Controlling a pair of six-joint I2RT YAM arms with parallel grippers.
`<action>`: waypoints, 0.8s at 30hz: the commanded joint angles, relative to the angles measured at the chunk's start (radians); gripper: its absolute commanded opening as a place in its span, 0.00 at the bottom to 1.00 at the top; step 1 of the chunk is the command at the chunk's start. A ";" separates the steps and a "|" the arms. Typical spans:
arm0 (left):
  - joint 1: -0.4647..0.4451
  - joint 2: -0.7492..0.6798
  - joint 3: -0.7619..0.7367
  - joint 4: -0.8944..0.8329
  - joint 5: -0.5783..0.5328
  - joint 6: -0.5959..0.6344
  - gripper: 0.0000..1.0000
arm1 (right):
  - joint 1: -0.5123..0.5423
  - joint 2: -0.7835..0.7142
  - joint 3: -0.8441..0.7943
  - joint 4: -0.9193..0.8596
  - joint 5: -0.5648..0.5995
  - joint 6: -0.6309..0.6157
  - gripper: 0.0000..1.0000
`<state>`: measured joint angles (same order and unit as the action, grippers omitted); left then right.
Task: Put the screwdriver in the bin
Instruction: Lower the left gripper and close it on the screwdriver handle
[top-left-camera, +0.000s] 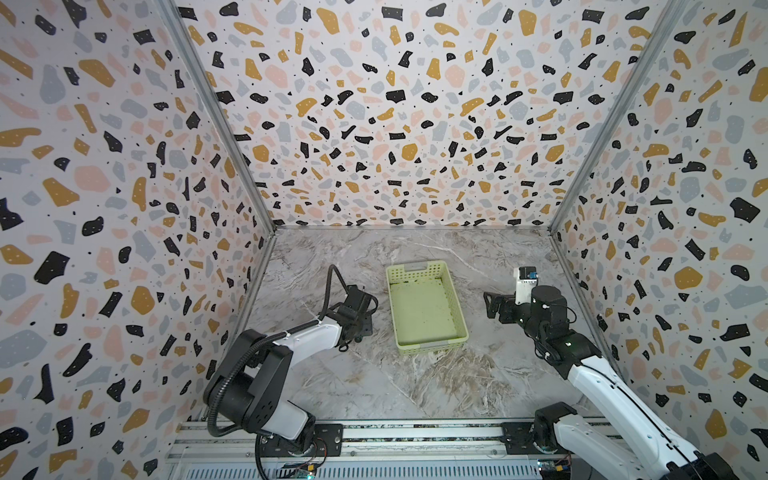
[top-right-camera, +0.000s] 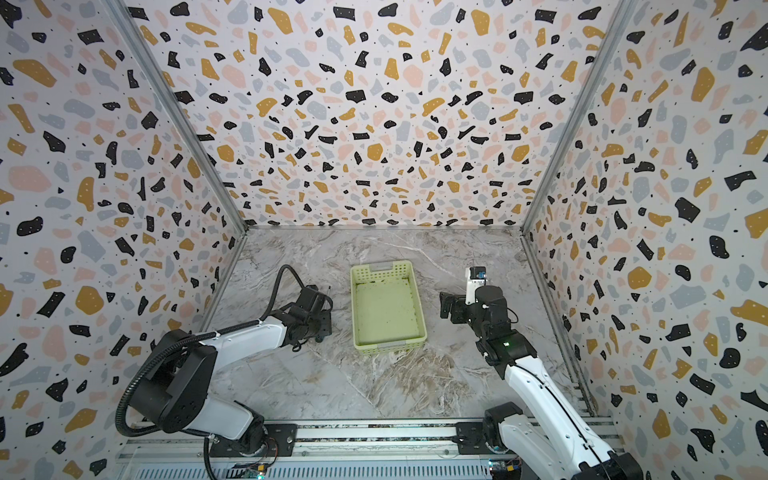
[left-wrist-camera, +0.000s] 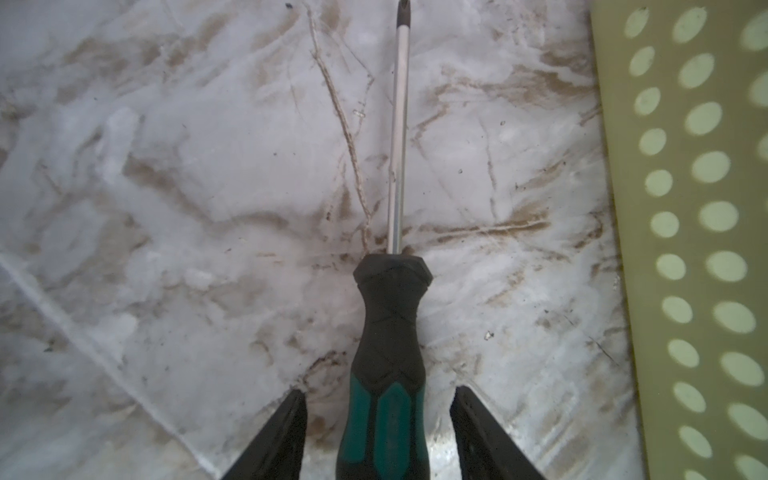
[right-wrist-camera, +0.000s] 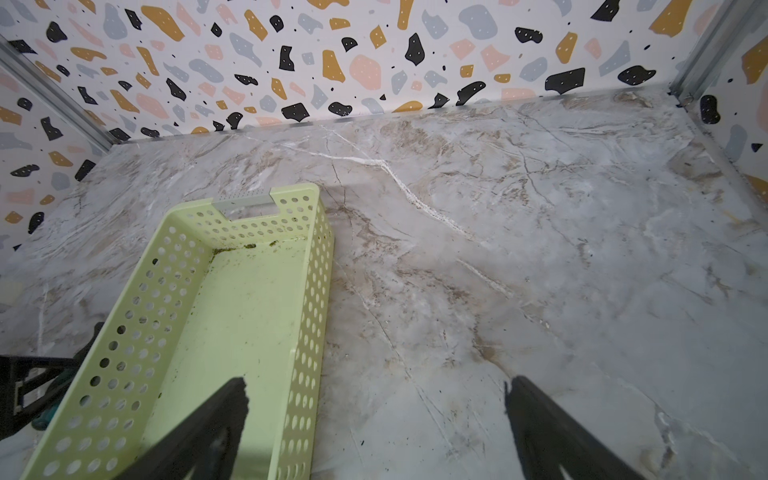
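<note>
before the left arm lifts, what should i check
1. Screwdriver handle between the left tool fingers: ok.
2. Grip closed on the handle: not ok, gaps show on both sides.
3. Shaft apart from the bin wall: ok.
4. Bin base free of objects: ok, only dirt specks.
5. Right tool open, holding nothing, beside the bin: ok.

One screwdriver (left-wrist-camera: 386, 353). One bin (top-left-camera: 422, 311). Two grippers: the left gripper (left-wrist-camera: 378, 390) at nine o'clock of the bin in both top views, the right gripper (top-left-camera: 490, 306) at three o'clock. One marble tabletop (top-left-camera: 374, 374). Three patterned walls (top-left-camera: 395, 124), at nine, twelve and three o'clock.
</note>
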<state>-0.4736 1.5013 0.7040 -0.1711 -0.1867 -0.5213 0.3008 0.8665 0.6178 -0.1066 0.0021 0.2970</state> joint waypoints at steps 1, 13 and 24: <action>-0.011 0.014 0.026 0.022 -0.020 -0.012 0.47 | -0.024 -0.014 -0.010 -0.036 -0.040 -0.005 0.99; -0.014 0.051 0.055 0.036 -0.026 0.012 0.37 | -0.062 -0.046 -0.013 -0.073 -0.063 -0.021 0.99; -0.016 0.081 0.065 0.042 -0.031 0.030 0.37 | -0.092 -0.081 -0.011 -0.108 -0.077 -0.032 0.99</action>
<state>-0.4847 1.5711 0.7380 -0.1364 -0.2043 -0.5083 0.2165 0.8032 0.6018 -0.1871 -0.0612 0.2783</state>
